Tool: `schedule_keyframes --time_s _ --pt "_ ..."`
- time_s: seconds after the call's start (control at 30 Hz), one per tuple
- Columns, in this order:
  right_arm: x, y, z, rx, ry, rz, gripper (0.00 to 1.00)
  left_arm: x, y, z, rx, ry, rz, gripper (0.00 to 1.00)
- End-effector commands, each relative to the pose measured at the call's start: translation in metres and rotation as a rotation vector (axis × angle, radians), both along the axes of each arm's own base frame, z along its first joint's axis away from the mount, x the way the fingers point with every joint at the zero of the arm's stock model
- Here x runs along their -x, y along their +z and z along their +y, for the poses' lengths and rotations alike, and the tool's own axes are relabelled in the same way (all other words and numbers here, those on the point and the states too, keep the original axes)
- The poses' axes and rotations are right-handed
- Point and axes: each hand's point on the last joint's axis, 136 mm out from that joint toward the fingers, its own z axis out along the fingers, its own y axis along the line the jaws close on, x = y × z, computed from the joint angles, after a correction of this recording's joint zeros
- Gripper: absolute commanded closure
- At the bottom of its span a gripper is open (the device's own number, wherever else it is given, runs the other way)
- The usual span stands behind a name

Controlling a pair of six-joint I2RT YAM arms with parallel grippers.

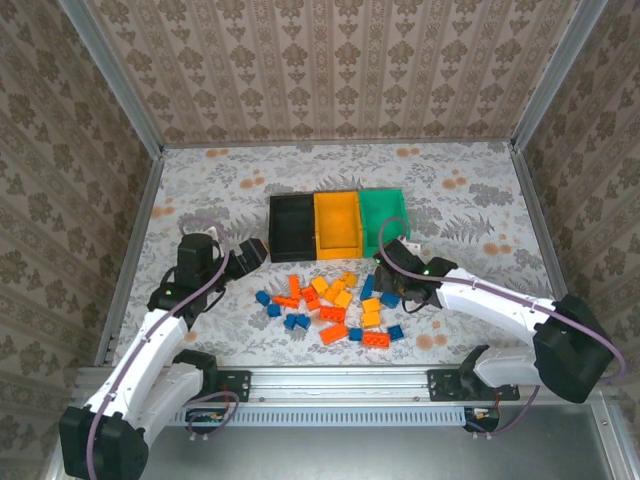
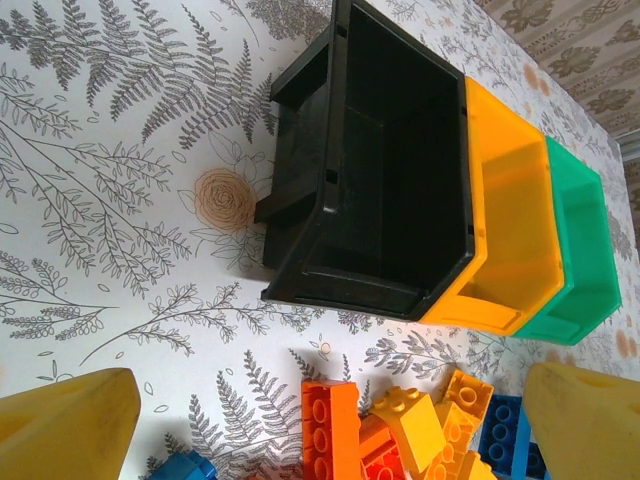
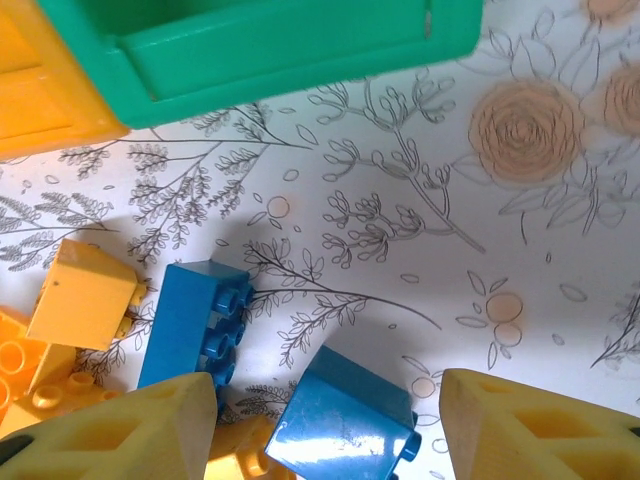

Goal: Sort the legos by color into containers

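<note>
From above, the legos (image 1: 330, 305) lie loose on the table (image 1: 480, 200) just before the black bin (image 1: 292, 226), yellow-orange bin (image 1: 337, 222) and green bin (image 1: 385, 215), the left gripper (image 1: 250, 252) near the black bin's corner and the right gripper (image 1: 395, 268) at the pile's right edge. The left wrist view has the left fingers (image 2: 65, 430) spread wide, holding nothing, facing the black bin. The right wrist view has the right fingers (image 3: 540, 430) wide apart too, a blue brick (image 3: 345, 420) lying between them, not pinched, and a second blue brick (image 3: 195, 325) just beside one.
</note>
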Motion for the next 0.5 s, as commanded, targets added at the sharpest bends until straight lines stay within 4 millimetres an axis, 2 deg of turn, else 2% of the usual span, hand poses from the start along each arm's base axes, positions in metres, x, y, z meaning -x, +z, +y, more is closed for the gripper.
schedule_keyframes --time_s 0.0,0.07,0.2,0.3,0.47 --pt "0.011 -0.018 -0.003 -0.040 -0.113 0.105 0.36 -0.003 0.005 -0.008 0.036 -0.021 -0.001 0.00" --pt "0.010 -0.022 0.000 -0.045 -0.118 0.129 0.31 -0.002 0.003 -0.009 0.038 -0.027 0.005 0.00" --pt "0.011 -0.036 -0.003 -0.027 -0.143 0.177 0.29 -0.002 0.000 -0.009 0.038 -0.027 0.016 0.00" --pt "0.015 -0.047 -0.012 -0.014 -0.172 0.214 0.30 0.000 -0.001 -0.008 0.031 -0.026 0.018 0.00" --pt "0.014 -0.059 -0.008 -0.061 -0.171 0.248 0.35 -0.001 -0.001 -0.007 0.024 -0.025 0.015 0.00"
